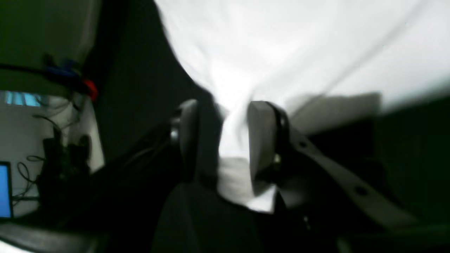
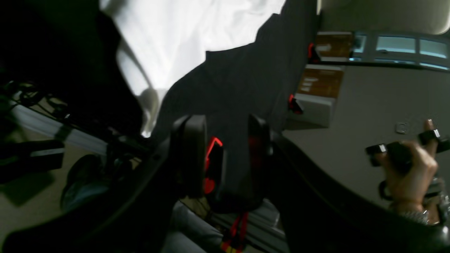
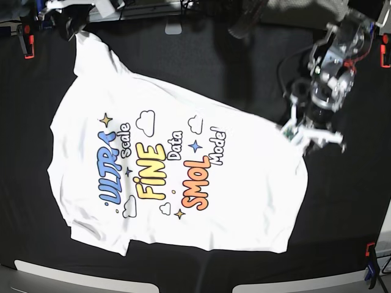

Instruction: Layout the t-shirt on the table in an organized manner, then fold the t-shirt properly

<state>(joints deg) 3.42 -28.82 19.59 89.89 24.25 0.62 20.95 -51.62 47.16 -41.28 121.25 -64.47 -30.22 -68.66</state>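
One white t-shirt (image 3: 183, 177) spread print-up, skewed, on table (image 3: 244, 67).

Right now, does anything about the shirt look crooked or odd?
Yes. The t-shirt lies askew on the table, print running diagonally. One corner is stretched toward the left gripper, which pinches its white cloth.

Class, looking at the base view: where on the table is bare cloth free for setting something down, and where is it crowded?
Bare table lies above the t-shirt, and right of it below the left gripper. Crowded: the shirt's right corner, pinched by that gripper.
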